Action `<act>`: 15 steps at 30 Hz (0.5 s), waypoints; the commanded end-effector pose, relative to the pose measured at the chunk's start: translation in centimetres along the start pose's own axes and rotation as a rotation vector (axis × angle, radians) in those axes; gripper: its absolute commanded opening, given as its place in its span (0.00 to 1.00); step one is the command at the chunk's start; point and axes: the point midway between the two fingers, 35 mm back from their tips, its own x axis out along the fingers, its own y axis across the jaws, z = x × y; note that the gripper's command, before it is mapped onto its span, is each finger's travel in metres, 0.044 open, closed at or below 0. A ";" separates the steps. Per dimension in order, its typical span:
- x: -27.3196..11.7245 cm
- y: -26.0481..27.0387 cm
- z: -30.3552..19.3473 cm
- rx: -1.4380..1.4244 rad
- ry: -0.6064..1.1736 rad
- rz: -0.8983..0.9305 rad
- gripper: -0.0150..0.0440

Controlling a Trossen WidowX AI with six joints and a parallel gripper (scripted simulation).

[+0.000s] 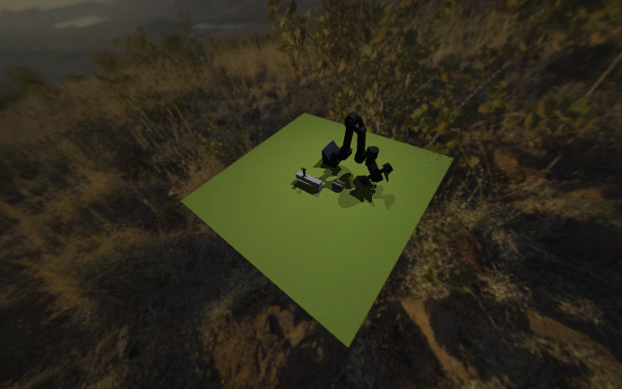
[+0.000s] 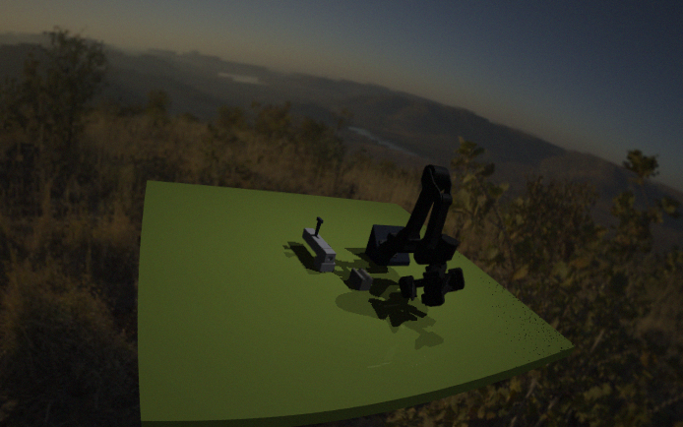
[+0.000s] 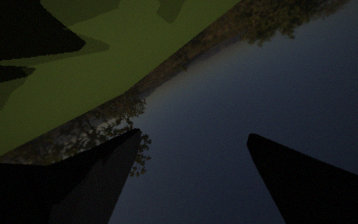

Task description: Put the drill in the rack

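Green surface point(image 1: 304, 241) point(image 2: 238, 329) lies before dry grass and bushes. 1 long grey block point(image 1: 309, 180) point(image 2: 318, 247), left of the arm point(image 1: 360, 142) point(image 2: 417, 217) in both outside views, has 1 dark upright piece point(image 1: 303, 171) point(image 2: 318, 226) on it. Fingers are spread, well apart from it.

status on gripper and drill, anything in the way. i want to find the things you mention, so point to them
Gripper point(image 1: 375, 179) point(image 2: 423, 290) point(image 3: 194, 136) open, nothing between the fingers. Dark upright piece, maybe the drill or key, standing on the pale block point(image 1: 308, 180) point(image 2: 317, 245). No obstruction seen above it.
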 end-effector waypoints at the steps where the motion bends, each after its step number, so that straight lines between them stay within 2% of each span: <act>1: 0.0 0.0 0.0 0.000 0.000 0.000 0.89; 10: 0.3 0.2 -0.2 0.007 0.011 0.009 0.49; 15: 3.1 2.0 -1.1 0.030 0.063 0.074 0.26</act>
